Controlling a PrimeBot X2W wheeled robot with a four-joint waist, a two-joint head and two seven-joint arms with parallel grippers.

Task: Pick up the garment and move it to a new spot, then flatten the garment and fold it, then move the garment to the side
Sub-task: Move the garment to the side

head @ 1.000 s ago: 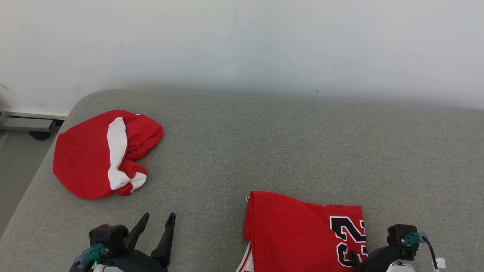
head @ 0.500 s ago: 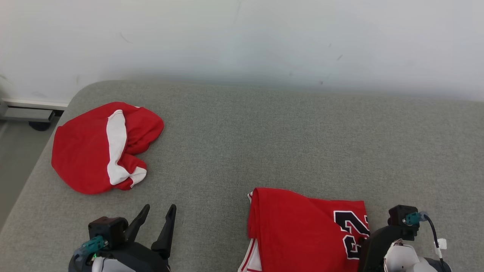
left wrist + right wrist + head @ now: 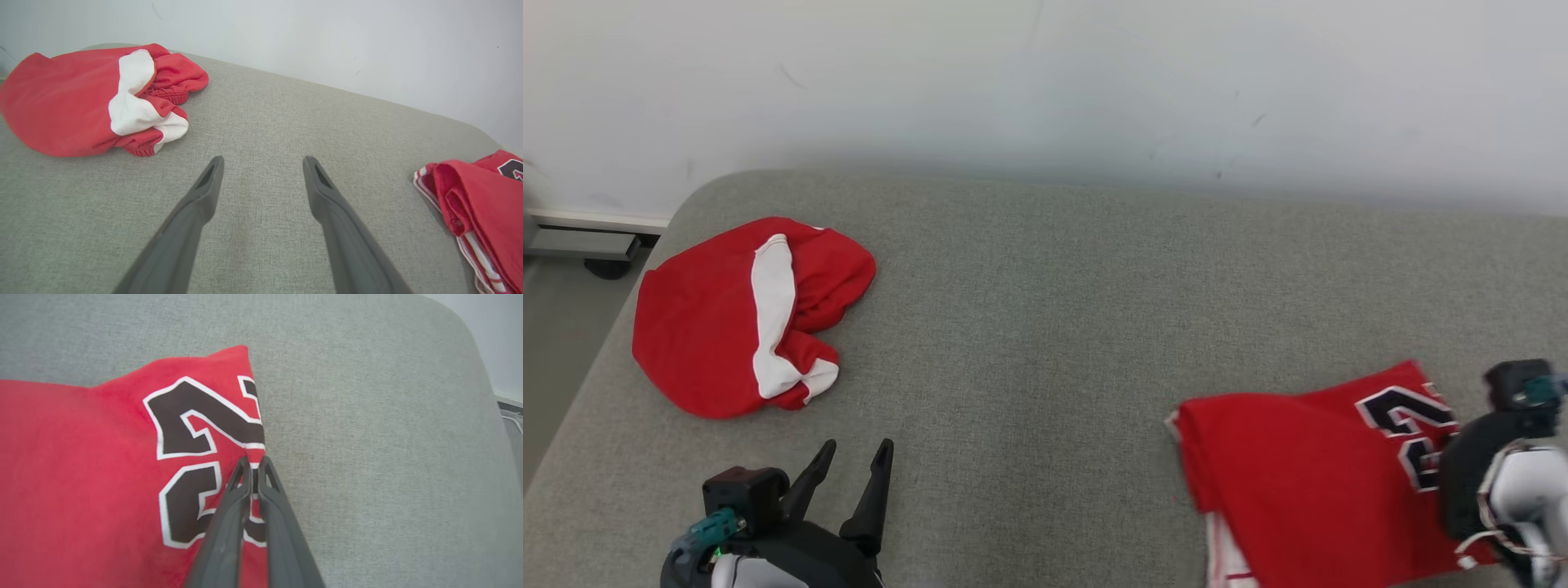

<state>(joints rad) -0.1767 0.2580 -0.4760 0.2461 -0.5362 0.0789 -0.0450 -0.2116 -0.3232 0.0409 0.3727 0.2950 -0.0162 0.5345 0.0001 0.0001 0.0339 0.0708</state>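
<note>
The garment is a folded red jersey with a black number, lying at the front right of the grey padded surface. In the right wrist view my right gripper is shut on the garment, pinching its right edge beside the number. My right arm's wrist covers that edge in the head view. My left gripper hovers open at the front left with nothing between its fingers. The garment sits well off to its right.
A crumpled red and white garment lies at the back left, ahead of my left gripper. The surface's rounded left edge drops to the floor. A pale wall stands behind. The surface's right edge is well away from the jersey.
My right gripper has shut on the jersey's edge and dragged it to the right across the surface. The head camera shifted slightly. The left arm barely moved.
</note>
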